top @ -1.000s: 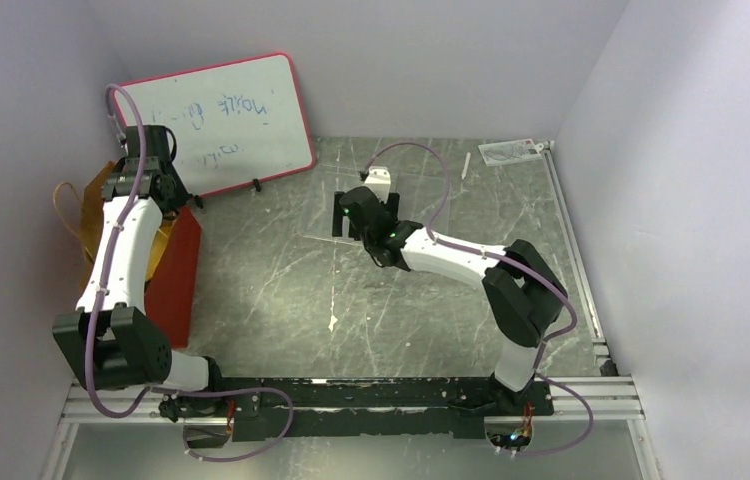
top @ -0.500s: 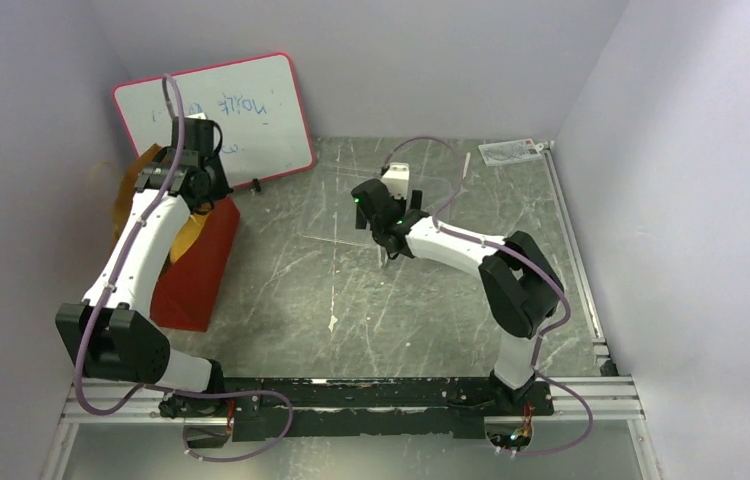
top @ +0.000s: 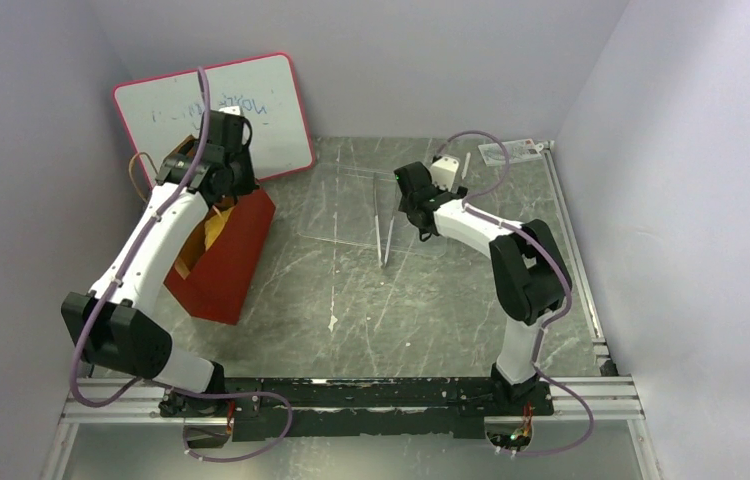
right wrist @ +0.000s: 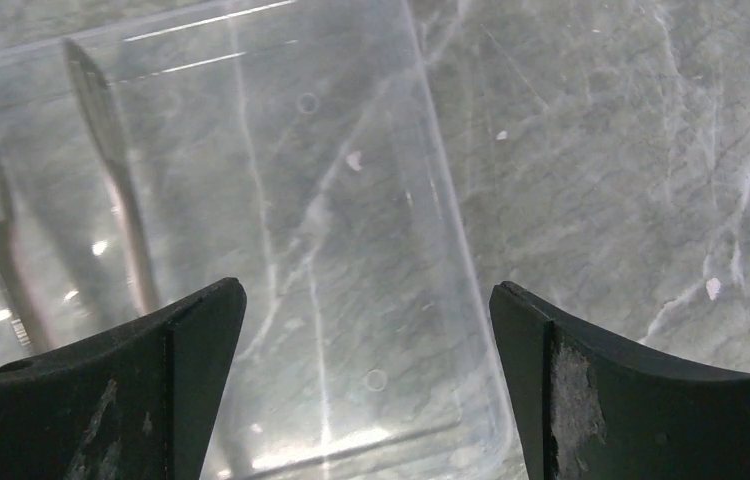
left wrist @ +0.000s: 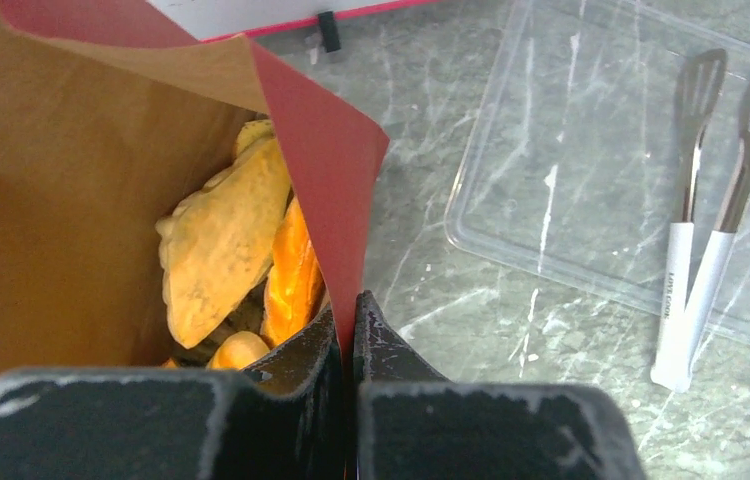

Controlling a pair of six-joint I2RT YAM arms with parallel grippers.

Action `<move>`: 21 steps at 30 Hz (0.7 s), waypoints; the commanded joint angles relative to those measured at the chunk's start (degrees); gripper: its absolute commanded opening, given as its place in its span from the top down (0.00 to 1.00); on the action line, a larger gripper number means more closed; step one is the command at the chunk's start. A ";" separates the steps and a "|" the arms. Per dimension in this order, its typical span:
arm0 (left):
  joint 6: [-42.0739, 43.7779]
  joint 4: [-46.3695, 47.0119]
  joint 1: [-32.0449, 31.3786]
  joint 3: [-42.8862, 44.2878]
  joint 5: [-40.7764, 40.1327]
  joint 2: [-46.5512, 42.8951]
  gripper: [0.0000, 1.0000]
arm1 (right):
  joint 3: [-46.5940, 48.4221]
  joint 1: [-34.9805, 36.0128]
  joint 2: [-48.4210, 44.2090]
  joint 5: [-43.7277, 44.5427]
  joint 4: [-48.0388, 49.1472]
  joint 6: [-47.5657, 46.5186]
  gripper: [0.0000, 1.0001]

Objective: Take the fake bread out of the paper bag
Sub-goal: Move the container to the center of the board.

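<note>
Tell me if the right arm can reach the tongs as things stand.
Probably yes: the right fingers stand open above the clear tray, where the tongs lie uncovered, nothing between.

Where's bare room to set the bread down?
Table between paper bag, tongs and near rail is bare; so is the clear tray left of the tongs. Crowded: back left, where bag, left pincer and whiteboard meet.
</note>
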 commanded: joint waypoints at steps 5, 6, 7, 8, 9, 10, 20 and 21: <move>0.15 1.47 -5.23 6.33 0.50 2.86 0.93 | -1.61 -4.30 4.31 0.04 -0.89 2.34 0.02; 0.21 1.52 -5.95 6.80 0.30 3.25 0.93 | -1.63 -4.62 5.00 -0.11 -0.96 2.48 0.02; 0.46 1.40 -6.55 7.24 0.11 3.83 0.93 | -1.69 -4.80 5.55 -0.15 -0.83 2.58 0.02; 0.72 1.25 -7.16 7.84 -0.18 4.38 0.93 | -1.71 -5.04 6.14 -0.22 -0.60 2.59 0.02; 1.05 1.06 -7.68 8.37 -0.37 4.95 0.93 | -1.79 -5.33 6.76 -0.50 -0.27 2.64 0.02; 1.40 1.01 -8.17 8.75 -0.59 5.38 0.93 | -1.70 -5.62 7.39 -0.95 -0.04 2.79 0.02; 2.91 3.85 -10.93 8.51 -0.34 7.93 0.93 | -1.61 -8.01 11.67 -5.01 1.04 6.06 0.34; 3.14 3.77 -11.09 8.87 -0.46 8.13 0.93 | -1.75 -8.23 11.68 -5.45 0.62 6.84 0.40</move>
